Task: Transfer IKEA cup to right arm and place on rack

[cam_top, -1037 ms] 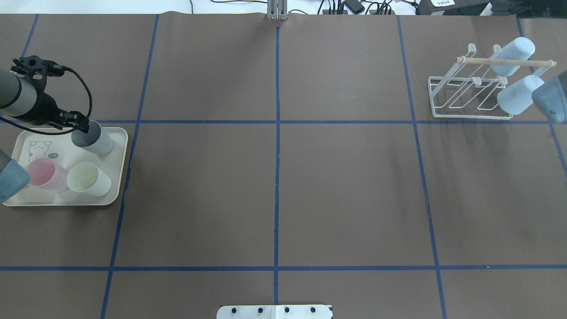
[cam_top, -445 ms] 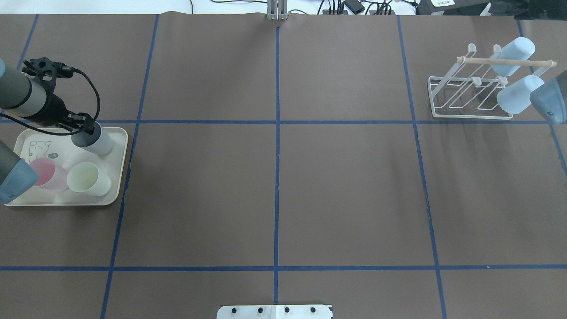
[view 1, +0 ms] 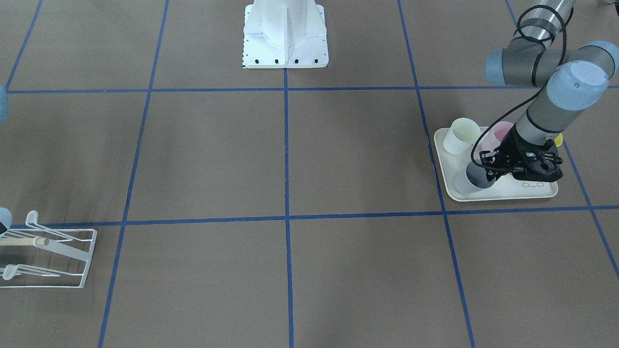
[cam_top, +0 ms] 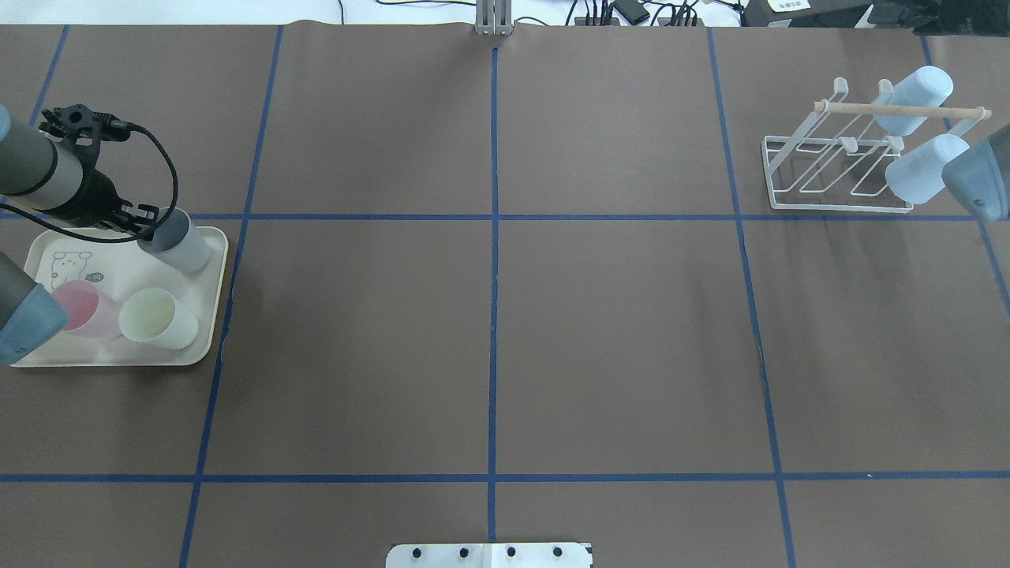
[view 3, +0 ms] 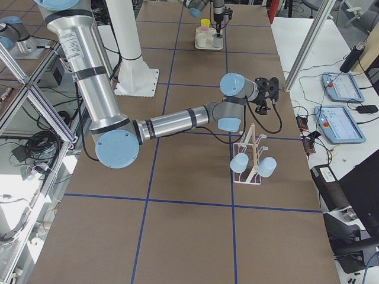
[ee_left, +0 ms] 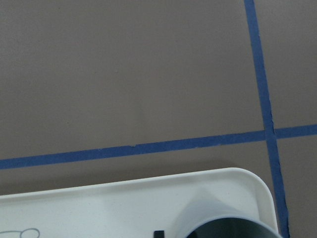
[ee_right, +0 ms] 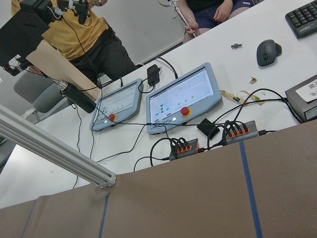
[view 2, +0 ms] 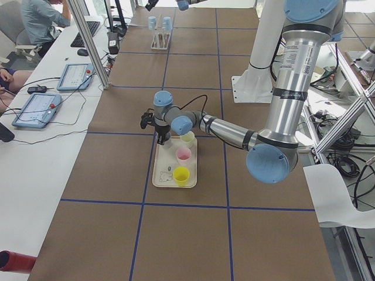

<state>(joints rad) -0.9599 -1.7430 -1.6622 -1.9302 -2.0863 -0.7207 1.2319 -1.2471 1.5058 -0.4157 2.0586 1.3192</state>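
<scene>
A grey IKEA cup [cam_top: 186,249] stands at the far right corner of the cream tray [cam_top: 110,264]. My left gripper [cam_top: 154,227] is shut on its rim, the cup leaning a little; it also shows in the front view [view 1: 487,170] with the cup [view 1: 464,182]. The left wrist view shows the cup's rim and dark inside, and part of the tray. The white wire rack [cam_top: 836,170] with a wooden rod stands far right. My right gripper [view 3: 266,89] hangs beyond the rack's end, seen only in the right and left side views; I cannot tell whether it is open.
A pink cup [cam_top: 83,308] and a pale yellow cup [cam_top: 158,315] stand on the tray's near half. Two light-blue cups [cam_top: 915,99] [cam_top: 919,177] hang on the rack's right side. The right arm's blue joint cap [cam_top: 978,185] overlaps the rack's right end.
My left gripper has shifted slightly right and away with the grey cup; the cup has slid toward the tray's far right corner. The right arm has barely moved.
</scene>
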